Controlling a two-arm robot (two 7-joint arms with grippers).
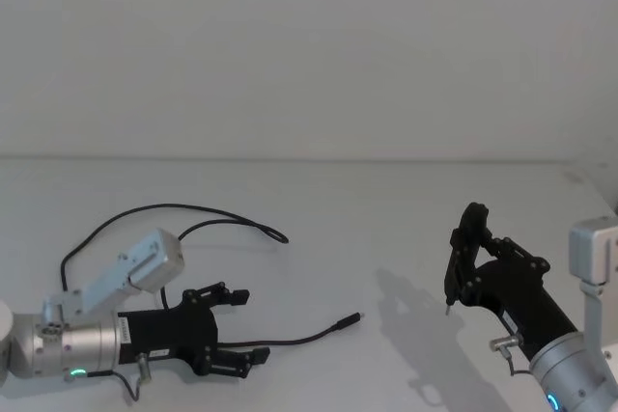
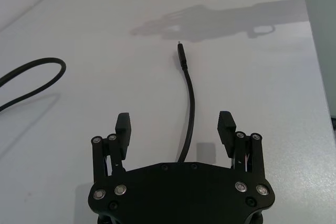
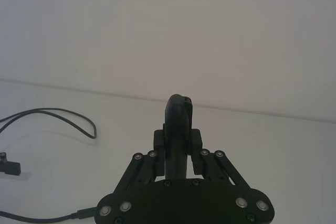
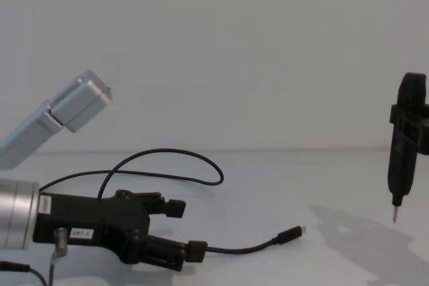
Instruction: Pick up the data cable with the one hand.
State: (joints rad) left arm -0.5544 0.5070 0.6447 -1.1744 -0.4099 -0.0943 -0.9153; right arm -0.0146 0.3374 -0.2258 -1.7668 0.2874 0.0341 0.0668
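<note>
left gripper (image 2: 175, 123): fingers spread wide | data cable (image 2: 188, 95): runs between its fingers, long axis straight forward, plug beyond the tips | right gripper (image 3: 178, 142): farther off, pinching pen-like tool (image 4: 401, 152)

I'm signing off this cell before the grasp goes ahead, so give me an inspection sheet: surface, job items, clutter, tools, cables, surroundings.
Surface: white table, flat, with the right arm's shadow on it.
Job's things: data cable lies on the table, its plug pointing toward the right arm.
Clutter: nothing seen.
Tools: left tool low over the table, open, one finger either side of the cable, not closed on it; right tool raised, shut on a black pointed stylus whose tip is clear of the table.
Cables: a black loop lies behind the left arm, likely the same cord; a short wire with silver connector hangs by the left wrist.
Surroundings: plain white wall.
</note>
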